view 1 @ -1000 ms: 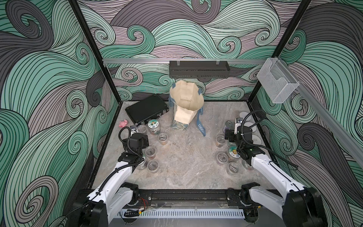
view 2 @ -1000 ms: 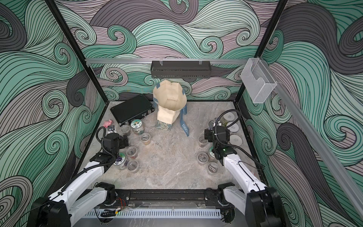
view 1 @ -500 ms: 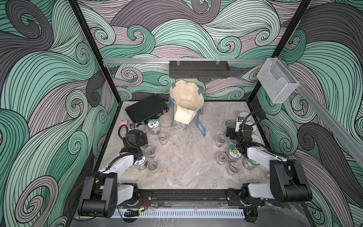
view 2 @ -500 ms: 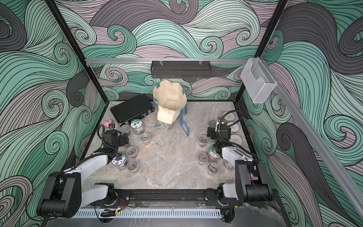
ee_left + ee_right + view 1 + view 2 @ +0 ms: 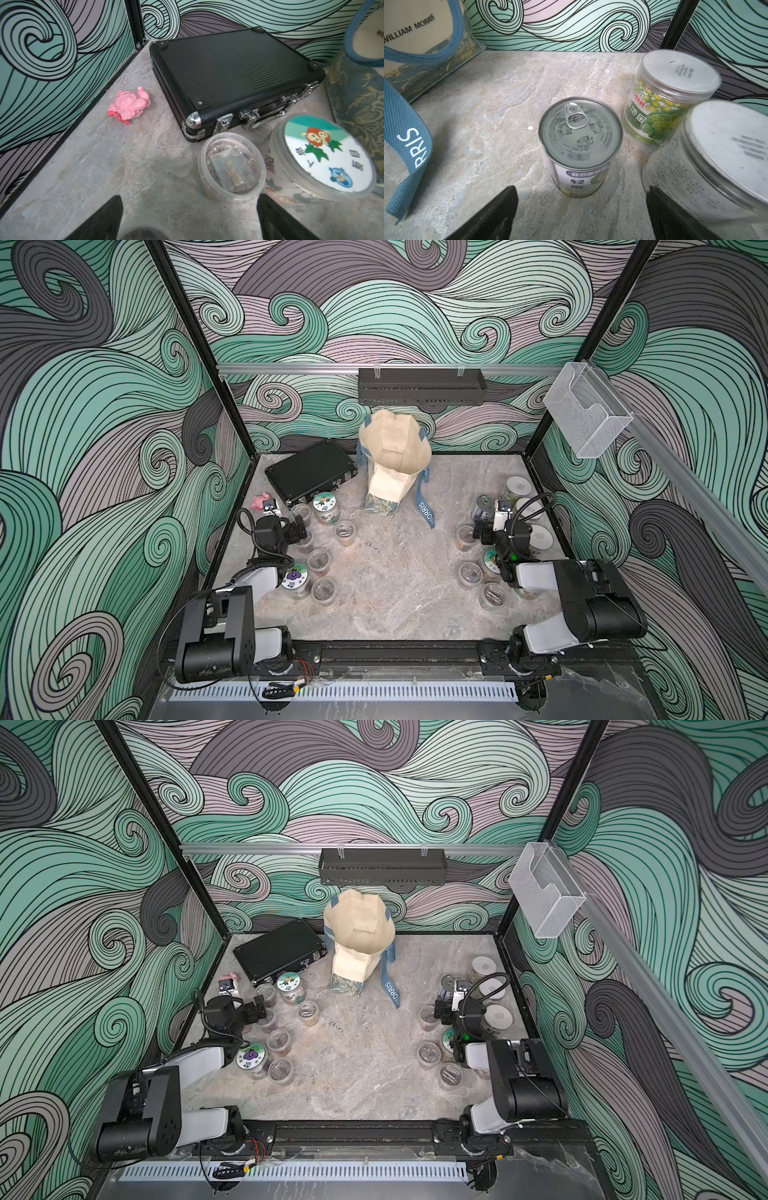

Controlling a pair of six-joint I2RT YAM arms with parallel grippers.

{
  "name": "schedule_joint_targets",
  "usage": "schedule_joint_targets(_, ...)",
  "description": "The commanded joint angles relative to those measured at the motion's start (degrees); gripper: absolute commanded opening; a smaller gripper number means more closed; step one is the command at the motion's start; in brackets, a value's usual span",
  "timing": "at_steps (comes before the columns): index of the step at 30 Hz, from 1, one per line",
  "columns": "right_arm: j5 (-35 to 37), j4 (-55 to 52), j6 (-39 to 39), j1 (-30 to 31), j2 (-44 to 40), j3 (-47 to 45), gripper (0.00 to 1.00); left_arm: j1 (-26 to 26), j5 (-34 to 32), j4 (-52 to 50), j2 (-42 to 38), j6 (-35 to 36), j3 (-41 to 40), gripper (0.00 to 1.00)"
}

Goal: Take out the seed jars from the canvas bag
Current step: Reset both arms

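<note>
Both grippers hang wide open, nothing in them: the left gripper (image 5: 188, 209) is just short of a clear-lidded jar (image 5: 230, 166), the right gripper (image 5: 580, 199) faces the tin (image 5: 580, 133). Jars (image 5: 319, 562) stand in two clusters on the table (image 5: 386, 572), either side of the bag (image 5: 395, 456) at the back, its inside hidden. They look light, rigid and slick-walled, so pinch across the body, under the lid.

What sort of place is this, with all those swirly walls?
Probably a robot test booth: two robot arms mounted on a black rail, wave-printed panels boxing in a marble-look tabletop, and seed jars standing either side of a canvas bag like practice props.
</note>
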Motion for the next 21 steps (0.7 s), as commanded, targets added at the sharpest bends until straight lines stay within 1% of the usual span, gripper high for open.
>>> schedule_joint_targets(1, -1.0, 6.9, -1.2, 0.5, 0.7, -1.0, 0.99, 0.7, 6.2, 8.3, 1.3, 1.8, -1.2, 0.99)
schedule_joint_targets(4, -4.7, 7.2, -2.8, 0.5, 0.6, -1.3, 0.99, 0.7, 5.6, 14.0, 3.2, 1.9, -3.4, 0.99)
schedule_joint_targets(7, -4.6, 6.8, -2.7, 0.5, 0.7, -0.9, 0.99, 0.7, 7.3, 16.1, 6.3, 2.8, -2.8, 0.99)
schedule_joint_targets(9, -4.3, 5.5, -2.4, 0.5, 0.8, -0.2, 0.99, 1.1, 7.7, 18.7, 9.8, 2.4, -3.1, 0.99)
schedule_joint_targets(11, -4.1, 4.6, -2.2, 0.5, 0.9, 0.3, 0.99, 1.7, 10.4, 21.4, 12.3, 3.4, -2.8, 0.98)
schedule_joint_targets(13, -3.7, 2.6, -1.8, 0.3, 1.0, 1.5, 0.99, 1.5, 10.3, 15.4, 11.9, 3.3, 0.0, 0.99)
schedule_joint_targets(16, -3.9, -0.3, -1.0, -0.4, 1.1, 3.0, 0.99, 0.6, 7.0, 9.5, 13.2, 3.1, 3.9, 0.99)
schedule_joint_targets(17, -3.4, -1.1, -0.7, -0.5, 1.2, 3.5, 0.99, 0.2, 6.1, 8.9, 12.9, 3.2, 4.0, 0.99)
schedule_joint_targets(21, -3.6, -1.5, -0.4, -0.7, 1.2, 3.7, 0.99, 0.2, 6.2, 9.1, 13.0, 3.2, 3.9, 0.99)
